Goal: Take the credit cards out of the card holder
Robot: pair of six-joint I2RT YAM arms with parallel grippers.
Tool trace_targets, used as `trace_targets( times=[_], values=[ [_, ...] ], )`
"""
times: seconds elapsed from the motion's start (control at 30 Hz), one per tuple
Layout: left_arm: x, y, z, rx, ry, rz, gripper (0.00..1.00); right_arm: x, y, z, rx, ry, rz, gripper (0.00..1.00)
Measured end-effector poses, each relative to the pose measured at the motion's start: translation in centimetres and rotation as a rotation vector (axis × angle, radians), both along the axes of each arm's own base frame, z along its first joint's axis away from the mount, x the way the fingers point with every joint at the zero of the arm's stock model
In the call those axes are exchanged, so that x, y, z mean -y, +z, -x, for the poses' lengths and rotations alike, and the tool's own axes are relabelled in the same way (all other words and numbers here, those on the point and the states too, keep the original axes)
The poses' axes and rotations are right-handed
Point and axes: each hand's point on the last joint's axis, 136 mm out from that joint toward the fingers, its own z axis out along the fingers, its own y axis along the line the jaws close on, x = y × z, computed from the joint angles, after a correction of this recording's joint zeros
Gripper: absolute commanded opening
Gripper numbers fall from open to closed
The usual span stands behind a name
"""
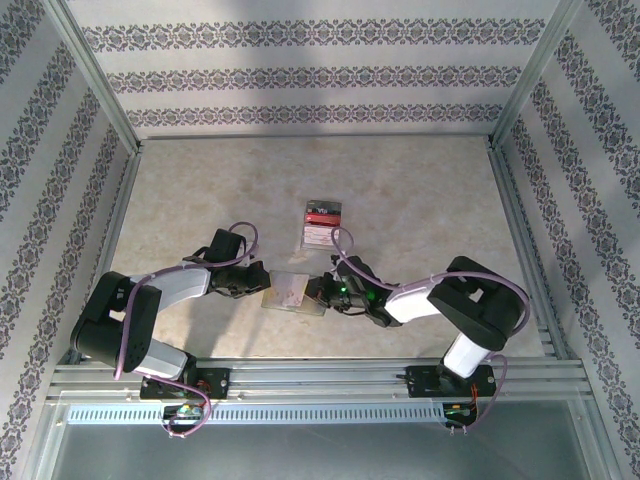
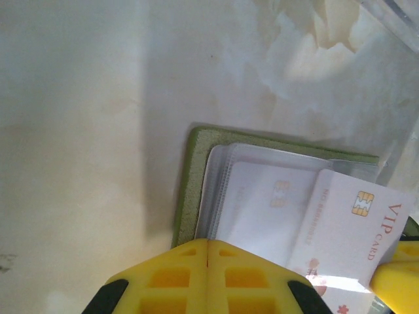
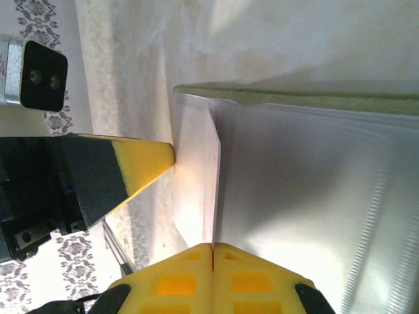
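Observation:
The olive-green card holder (image 1: pixel 291 290) lies open on the table between both arms. Its green edge (image 2: pixel 187 196) frames greyish translucent pockets, with one pale card (image 2: pixel 262 209) inside a pocket. A white credit card (image 2: pixel 353 226) with a gold chip and "VIP CARD" lettering sticks out of the pockets at a slant. My left gripper (image 2: pixel 207 241) is shut, its tips resting on the holder's near edge. My right gripper (image 3: pixel 213 246) is shut on that credit card (image 3: pixel 213 183), seen edge-on running into its jaws. The left gripper's yellow fingertip (image 3: pixel 141 163) touches the holder's corner.
A clear plastic tray (image 1: pixel 322 222) with red-and-white contents lies just beyond the holder. Patterned walls and metal rails enclose the beige table (image 1: pixel 420 200). Bare tabletop stretches to the far left and right of the arms.

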Motion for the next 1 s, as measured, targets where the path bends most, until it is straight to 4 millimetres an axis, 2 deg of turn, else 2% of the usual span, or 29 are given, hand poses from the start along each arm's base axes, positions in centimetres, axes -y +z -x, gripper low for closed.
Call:
trace_targets(
  times=[0.1, 0.2, 0.27, 0.4, 0.5, 0.63, 0.8, 0.93, 1.0],
  values=[
    [0.1, 0.4, 0.1, 0.002, -0.001, 0.012, 0.18, 0.6, 1.2, -0.4, 0.043, 0.007, 0.003, 0.0],
    [0.4, 2.1, -0.2, 0.041, -0.01, 0.034, 0.3, 1.5, 2.9, -0.7, 0.103, 0.026, 0.013, 0.0],
    [0.7, 4.3, -1.1, 0.103, -0.019, 0.05, 0.35, 2.0, 3.8, -0.7, 0.138, 0.05, 0.026, 0.0],
    [1.4, 10.7, -3.2, 0.297, -0.052, 0.086, 0.48, 3.2, 5.8, -1.1, 0.211, 0.114, 0.071, 0.0],
    [1.5, 15.0, -3.6, 0.435, -0.086, 0.103, 0.57, 4.2, 8.2, -1.8, 0.297, 0.175, 0.124, 0.0],
    [2.0, 18.9, -2.6, 0.58, -0.17, 0.137, 0.65, 5.3, 13.2, -2.5, 0.48, 0.283, 0.179, 0.0],
    [3.6, 22.0, -0.4, 0.708, -0.333, 0.235, 0.7, 6.3, 18.8, -1.9, 0.711, 0.47, 0.233, 0.0],
    [4.9, 24.0, 0.8, 0.798, -0.451, 0.323, 0.73, 6.3, 21.6, -0.1, 0.838, 0.637, 0.247, 0.0],
    [5.2, 24.8, 1.3, 0.832, -0.492, 0.355, 0.75, 6.2, 22.3, 0.6, 0.87, 0.701, 0.239, 0.0]
  ],
)
